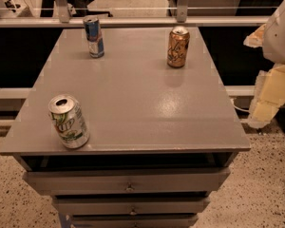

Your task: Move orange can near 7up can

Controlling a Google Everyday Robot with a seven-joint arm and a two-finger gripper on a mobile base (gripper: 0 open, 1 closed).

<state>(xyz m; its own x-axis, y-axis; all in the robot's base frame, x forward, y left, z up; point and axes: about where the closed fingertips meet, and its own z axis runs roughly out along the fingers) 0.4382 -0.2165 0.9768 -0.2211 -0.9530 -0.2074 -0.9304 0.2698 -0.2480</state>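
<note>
1. On top of the grey bench [133, 103] stand three upright cans, well apart; drawers [128, 179] sit below.
2. Orange can [178, 47] is at the far right; 7up can [69, 121] is at the near left corner, and a slim blue-and-silver can [93, 36] at the far left.
3. Speckled floor [270, 184] lies around the bench, with a rail [133, 22] behind it.
4. End effector [268, 99] is off the bench's right edge, well apart from every can; fully open.

Grey cabinet [133, 103] with drawers [85, 180], speckled floor [268, 194], metal railing [133, 22] behind, dim indoor light
</note>
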